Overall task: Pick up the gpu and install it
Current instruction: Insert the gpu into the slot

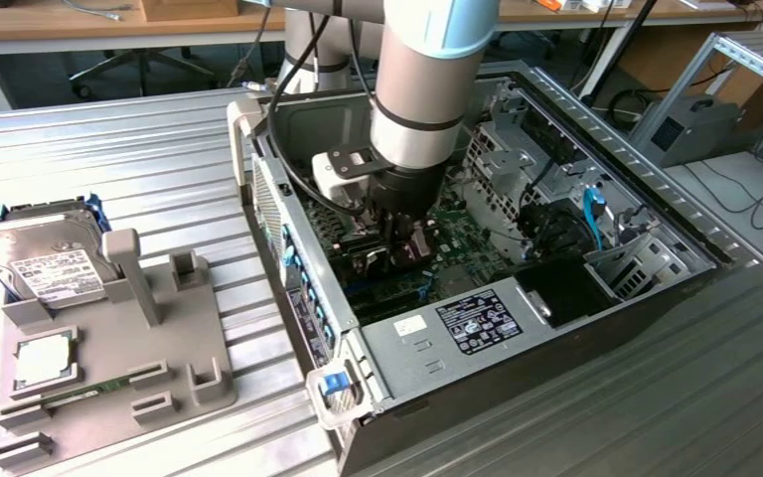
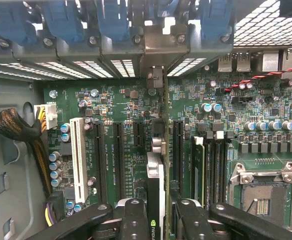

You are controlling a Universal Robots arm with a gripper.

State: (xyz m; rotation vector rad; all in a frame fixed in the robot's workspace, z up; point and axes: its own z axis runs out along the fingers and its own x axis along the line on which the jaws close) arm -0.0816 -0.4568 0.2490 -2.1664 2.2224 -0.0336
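The gpu [image 2: 155, 172] stands on edge over the green motherboard [image 2: 121, 100], seen end-on as a thin card with a pale strip and a logo near my fingers. Its silver bracket [image 2: 155, 55] reaches up to the rear slot openings of the case. My gripper [image 2: 158, 212] is shut on the gpu, one black finger [image 2: 135, 220] on each side of the card. In the exterior view the gripper [image 1: 395, 248] is low inside the open computer case [image 1: 488, 338]. Whether the card's edge sits in a slot I cannot tell.
Black expansion slots [image 2: 118, 150] and a white slot [image 2: 78, 155] flank the card; blue latches [image 2: 111, 20] line the rear wall. A CPU socket [image 2: 260, 195] lies nearby. Outside the case, a grey fixture [image 1: 130, 358] holds a hard drive [image 1: 44, 263], a processor [image 1: 44, 363] and a memory stick [image 1: 83, 388].
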